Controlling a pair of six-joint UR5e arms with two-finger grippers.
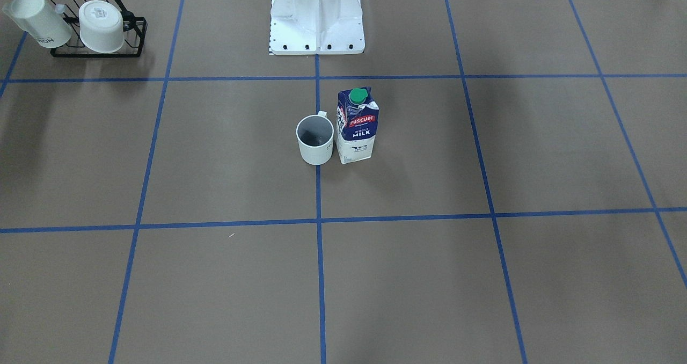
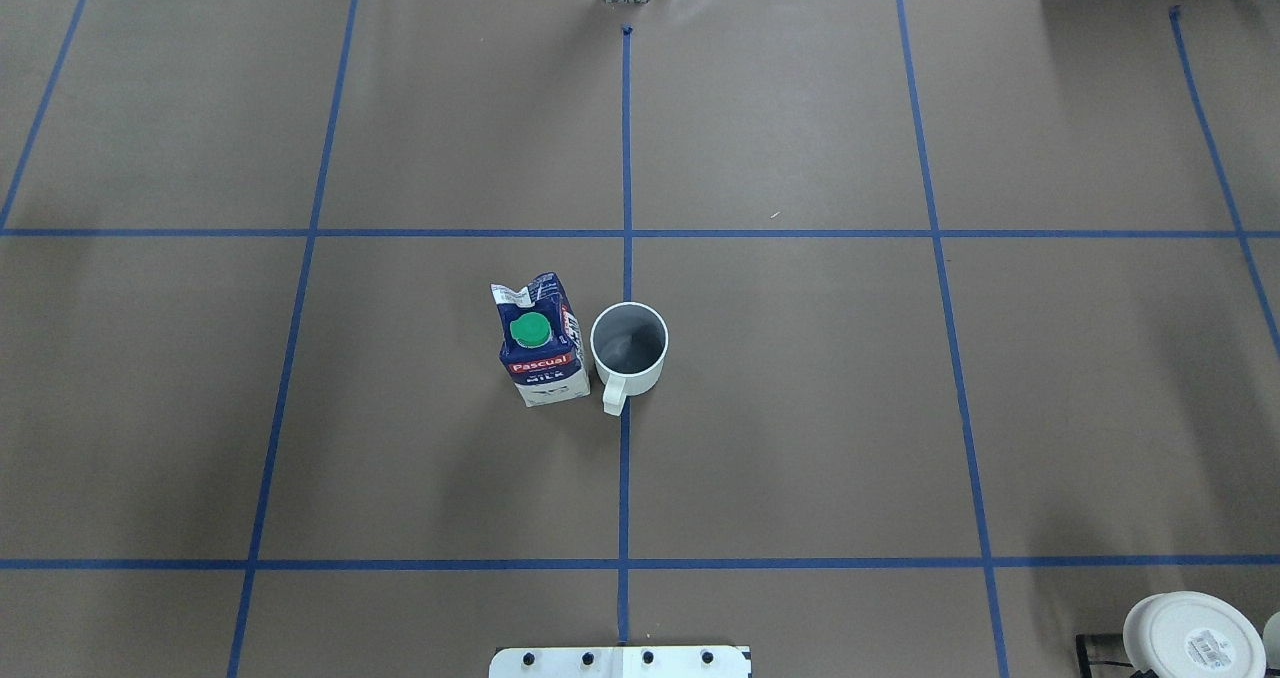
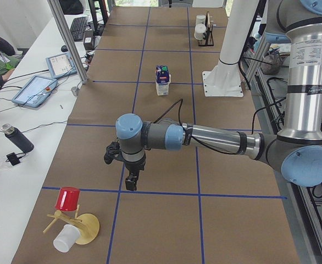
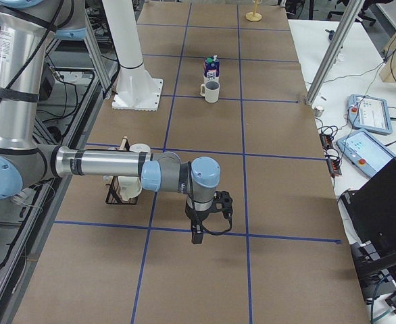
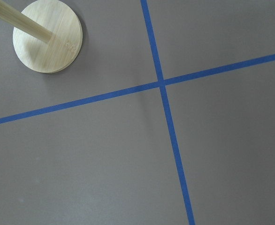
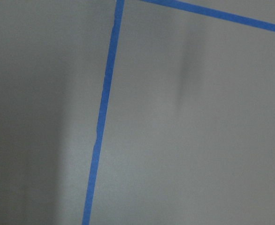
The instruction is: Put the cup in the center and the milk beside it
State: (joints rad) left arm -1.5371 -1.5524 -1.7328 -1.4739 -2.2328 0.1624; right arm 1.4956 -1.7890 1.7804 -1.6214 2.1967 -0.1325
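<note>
We see the cup [image 1: 315,140] upright on the middle blue line [image 1: 320,278] of the desk [image 1: 429,278], mouth up and handle turned toward the robot's base [image 1: 316,31]. The milk carton [image 1: 357,125] stands upright just beside it on the robot's left, so close that we cannot tell whether they touch. Both arms are well apart from the pair, the left tool [image 3: 131,181] over a crossing of blue lines near a wooden stand [image 5: 47,42] and the right tool [image 4: 196,233] near a black wire rack [image 1: 137,31] holding white cups [image 1: 102,26]; both show only from the sides, so we cannot tell whether either is spread or pressed together.
</note>
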